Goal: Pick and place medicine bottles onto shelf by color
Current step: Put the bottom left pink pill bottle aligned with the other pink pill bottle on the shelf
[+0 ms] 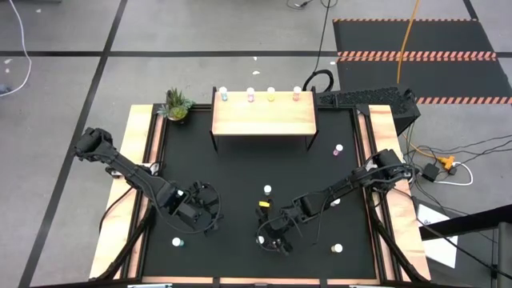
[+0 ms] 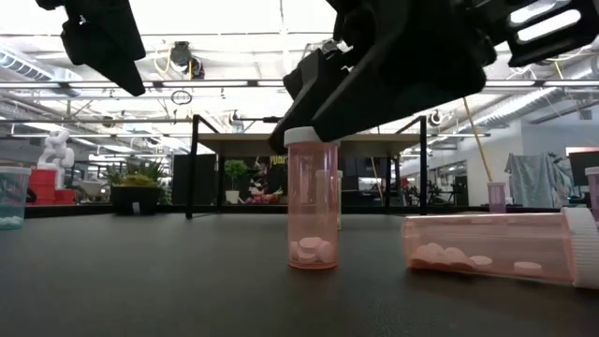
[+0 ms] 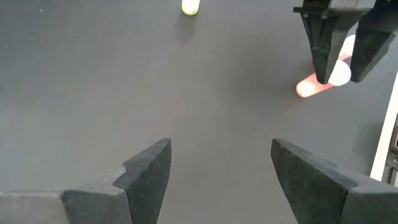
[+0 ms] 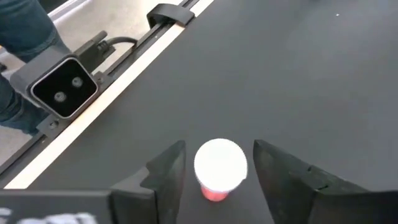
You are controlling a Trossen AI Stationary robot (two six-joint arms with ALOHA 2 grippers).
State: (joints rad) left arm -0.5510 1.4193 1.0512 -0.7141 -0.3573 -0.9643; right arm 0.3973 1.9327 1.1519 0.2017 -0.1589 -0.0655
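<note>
Our right gripper (image 4: 214, 165) straddles the upright pink bottle (image 4: 219, 167), jaws apart, seemingly not touching.
An off-centre closing could tip it; left gripper (image 3: 217, 171) waits open.

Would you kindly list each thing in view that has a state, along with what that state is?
Pink bottle: upright, capped, between the right hand's fingers.
Second pink bottle: lying on its side, pills inside.
Right hand: fingers either side of the pink bottle's cap; grip unclear.
Left hand: open, empty.
Shelf: four bottles standing along its far edge.
</note>
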